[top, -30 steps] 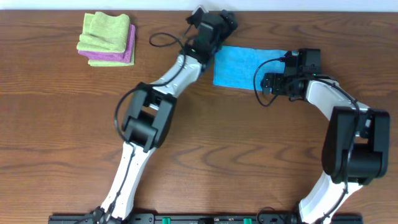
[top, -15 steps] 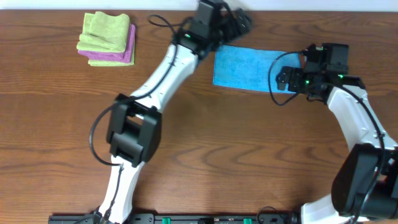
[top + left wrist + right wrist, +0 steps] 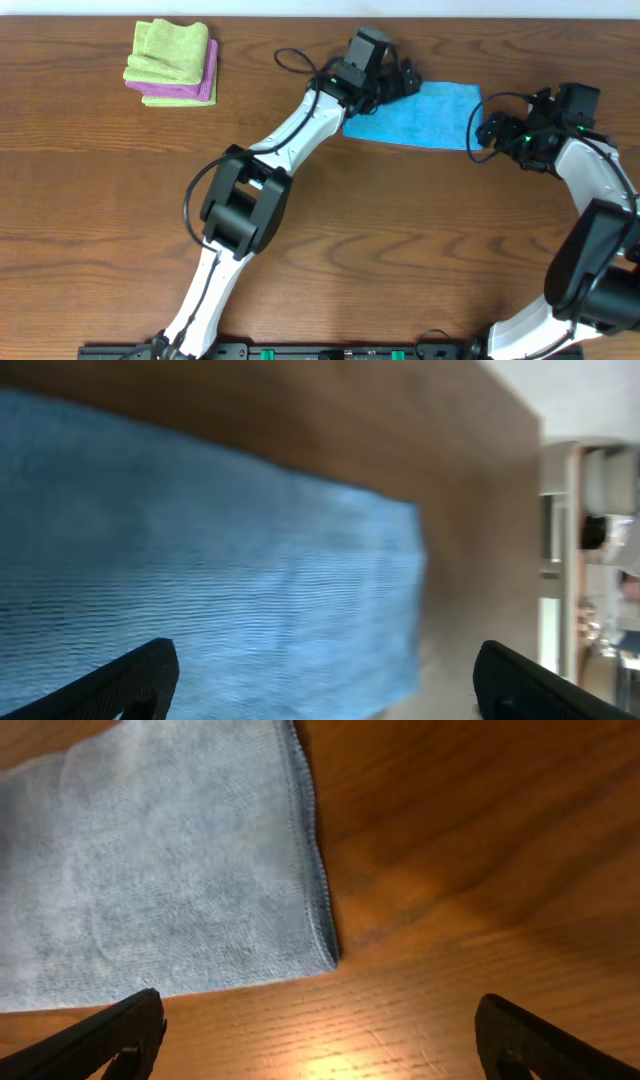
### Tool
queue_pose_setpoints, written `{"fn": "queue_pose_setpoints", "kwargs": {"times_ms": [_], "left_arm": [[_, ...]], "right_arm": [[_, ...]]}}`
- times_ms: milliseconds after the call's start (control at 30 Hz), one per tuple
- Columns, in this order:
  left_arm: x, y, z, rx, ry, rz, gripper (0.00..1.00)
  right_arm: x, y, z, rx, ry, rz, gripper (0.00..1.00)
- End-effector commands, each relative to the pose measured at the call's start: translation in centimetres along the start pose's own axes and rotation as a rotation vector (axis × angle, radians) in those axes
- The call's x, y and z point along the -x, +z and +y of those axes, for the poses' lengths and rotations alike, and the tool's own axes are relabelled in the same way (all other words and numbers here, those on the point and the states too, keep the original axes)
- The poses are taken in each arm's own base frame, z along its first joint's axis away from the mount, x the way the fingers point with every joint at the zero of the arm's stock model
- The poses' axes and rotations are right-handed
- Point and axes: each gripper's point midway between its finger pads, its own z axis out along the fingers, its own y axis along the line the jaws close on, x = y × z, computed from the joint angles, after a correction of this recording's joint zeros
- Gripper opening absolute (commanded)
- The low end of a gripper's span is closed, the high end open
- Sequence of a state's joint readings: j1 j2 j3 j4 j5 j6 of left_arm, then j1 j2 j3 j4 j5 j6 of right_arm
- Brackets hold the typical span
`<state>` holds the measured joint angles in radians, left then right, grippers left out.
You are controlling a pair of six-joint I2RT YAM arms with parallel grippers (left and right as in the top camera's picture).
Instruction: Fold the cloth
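Retreating rightward, the right end effector [image 3: 490, 130] clears the cloth [image 3: 435, 118].

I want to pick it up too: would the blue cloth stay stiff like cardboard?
Probably not. The cloth lies thin and flat with a soft stitched hem, so it would likely droop. It looks light. Pushed on the wooden table, it may bunch up.

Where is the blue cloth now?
Overhead, the blue cloth lies flat toward the far side, right of centre, between the left gripper and right gripper.
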<state>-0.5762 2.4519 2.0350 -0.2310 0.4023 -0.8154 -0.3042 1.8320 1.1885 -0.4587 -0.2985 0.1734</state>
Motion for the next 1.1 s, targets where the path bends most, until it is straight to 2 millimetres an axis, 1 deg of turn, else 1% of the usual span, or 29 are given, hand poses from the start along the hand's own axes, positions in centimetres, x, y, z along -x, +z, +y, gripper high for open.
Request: {"fn": "queue_pose_setpoints", "kwargs": {"times_ms": [0,233,367,433,500,567,633,667,700,800,900,933,1000,1067], "left_arm": [[-0.1,0.7,0.9,0.025,-0.015,-0.005,0.95],[-1.0,1.1,2.1,0.087,-0.005,0.005,0.95],[-2.4,1.0,4.0,0.161,-0.005,0.056,0.95],[-2.5,1.1,4.4,0.174,0.015,0.053,0.95],[-2.5,1.0,5.2,0.213,0.014,0.042,0.95],[-2.9,1.1,6.4,0.259,0.028,0.053,0.95],[-3.9,1.3,7.9,0.304,0.03,0.093,0.95],[-5.1,0.9,9.2,0.351,0.012,0.137,0.96],[-5.6,0.7,9.8,0.376,0.012,0.158,0.96],[-6.9,-0.1,11.0,0.433,0.025,0.215,0.98],[-8.5,-1.5,12.7,0.507,-0.011,0.291,1.0],[-9.0,-2.0,13.2,0.531,-0.016,0.317,0.95],[-9.8,-2.8,13.9,0.559,-0.005,0.365,0.91],[-10.5,-4.0,14.3,0.591,-0.005,0.409,0.87]], "right_arm": [[0.9,-0.2,1.1,0.03,-0.006,-0.023,0.99],[1.6,-0.2,1.4,0.045,-0.015,-0.048,0.99],[1.6,-0.2,1.5,0.048,-0.018,-0.051,0.99],[1.7,-0.2,1.8,0.051,-0.024,-0.055,0.99],[1.7,-0.1,2.0,0.055,-0.03,-0.057,0.99],[1.8,-0.1,2.4,0.059,-0.039,-0.061,0.99],[2.0,0.0,2.7,0.064,-0.048,-0.068,0.99],[2.1,0.0,3.0,0.068,-0.055,-0.074,0.99],[2.1,0.1,3.1,0.069,-0.057,-0.076,0.99],[2.2,0.1,3.3,0.072,-0.062,-0.08,0.99],[2.1,0.1,3.3,0.071,-0.062,-0.078,0.99],[2.1,0.1,3.3,0.071,-0.061,-0.076,0.99],[1.8,0.1,3.3,0.07,-0.058,-0.065,0.99],[1.0,0.2,3.6,0.087,-0.054,-0.032,0.99]]}}
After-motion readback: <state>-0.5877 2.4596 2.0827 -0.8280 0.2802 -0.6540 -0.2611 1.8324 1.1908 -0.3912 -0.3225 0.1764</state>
